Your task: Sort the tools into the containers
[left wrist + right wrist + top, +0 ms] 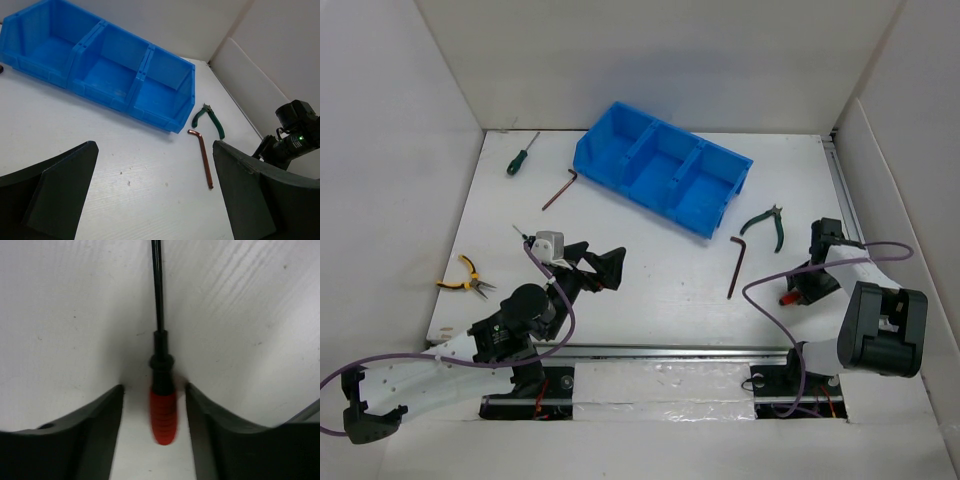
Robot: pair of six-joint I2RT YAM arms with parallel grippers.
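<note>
Our right gripper (154, 390) straddles the red-handled screwdriver (162, 417), jaws apart, neither pad touching; we should close squarely on the ribbed handle, keeping it centred. It lies flat on the white table (650, 270), well apart from the blue bin (620, 160). Our left gripper (154, 147) gapes wide above the table; white walls (650, 60) enclose us

The bright blue three-compartment plastic bin (100, 96) looks smooth, faintly glossy; the red ribbed screwdriver handle (163, 415), blurred, seems plastic; the white table (60, 315) matt.
</note>
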